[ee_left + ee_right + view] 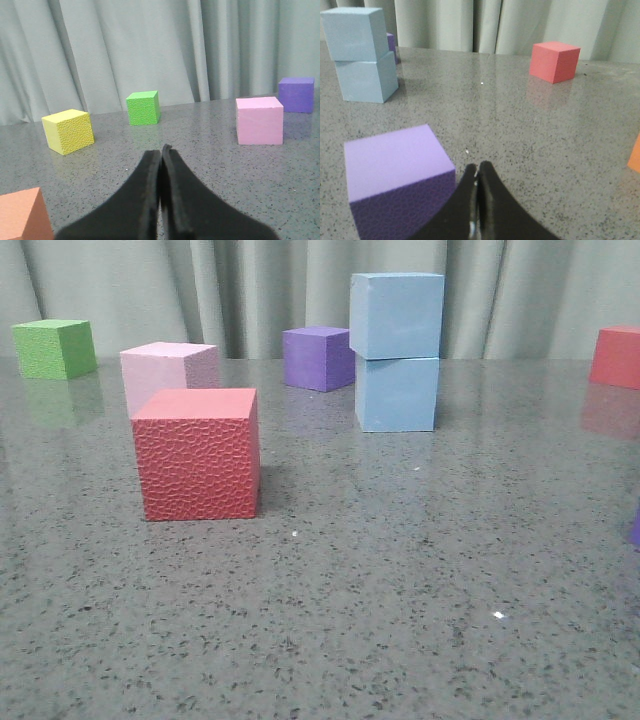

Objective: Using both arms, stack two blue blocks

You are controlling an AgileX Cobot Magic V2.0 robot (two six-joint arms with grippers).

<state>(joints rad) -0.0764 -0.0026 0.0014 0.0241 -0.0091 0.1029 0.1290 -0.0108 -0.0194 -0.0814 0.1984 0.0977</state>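
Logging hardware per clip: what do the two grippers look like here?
Only the fingers show, in the wrist views. The left gripper and right gripper both have matte black fingers, broad at the base and tapering to narrow, curved tips. No cables, markings or labels are visible. Neither arm appears in the front view.

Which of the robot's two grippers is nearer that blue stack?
Probably the right gripper: its camera shows the blue stack across the table. The left gripper faces the pink cube; no stack in its view.

The front view's right edge cuts a red cube point(617, 356) and a purple sliver point(636, 526) on the desk point(400, 590).
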